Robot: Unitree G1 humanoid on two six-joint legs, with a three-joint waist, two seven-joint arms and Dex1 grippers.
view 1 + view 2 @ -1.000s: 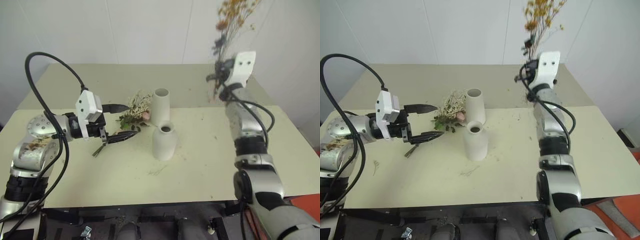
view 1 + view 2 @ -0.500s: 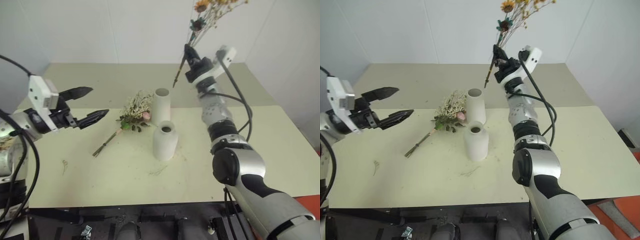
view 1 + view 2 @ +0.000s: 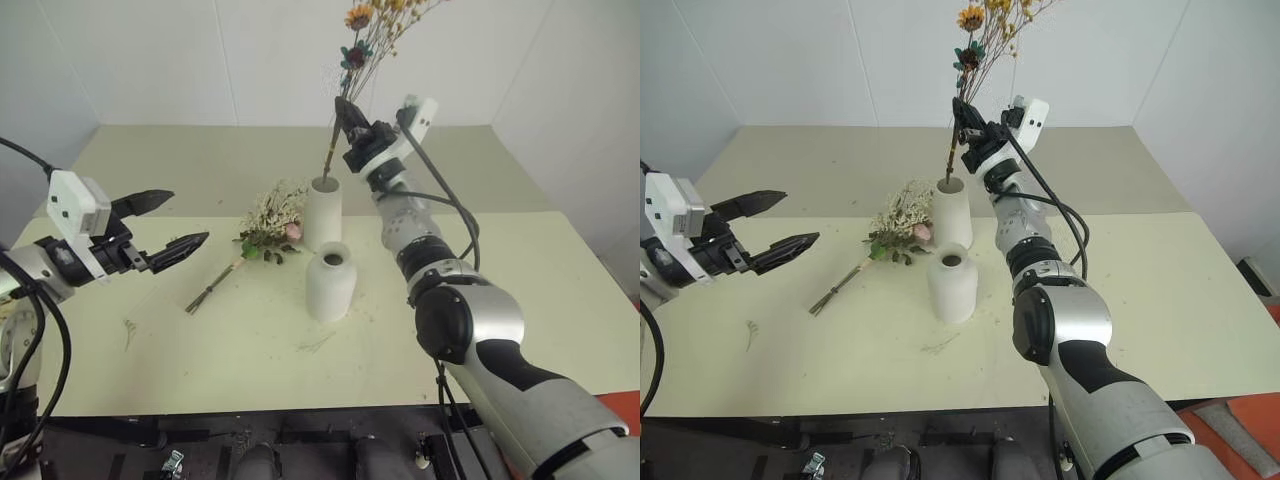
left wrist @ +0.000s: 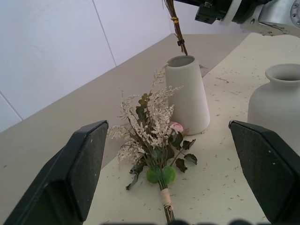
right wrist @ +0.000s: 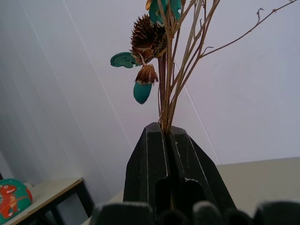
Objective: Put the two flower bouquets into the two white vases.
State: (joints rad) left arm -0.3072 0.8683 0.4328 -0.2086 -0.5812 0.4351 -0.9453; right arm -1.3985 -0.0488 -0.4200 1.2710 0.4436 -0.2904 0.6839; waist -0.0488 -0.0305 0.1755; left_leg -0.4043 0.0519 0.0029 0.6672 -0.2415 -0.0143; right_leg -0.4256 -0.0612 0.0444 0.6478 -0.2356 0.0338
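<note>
Dried bunch (image 3: 368,40) | clamped in right gripper (image 3: 343,107) (over tall vase (image 3: 322,212))

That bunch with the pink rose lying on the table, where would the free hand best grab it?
Probably by the bare bound stems, not the rose bouquet head. The stems lie flat, pointing toward the open left hand, so it could come down from above, fingers straddling them.

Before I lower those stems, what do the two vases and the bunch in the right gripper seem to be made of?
Tall cylinder vase: probably ceramic, matte white; no glare, thick rim.
Bottle-shaped vase: same matte white look, likely ceramic too.
Dried yellow-orange bunch in the right gripper: dried plant matter, thin brown woody stems with brittle-looking heads. The teal leaf shapes might be dyed or artificial; I can't tell.
</note>
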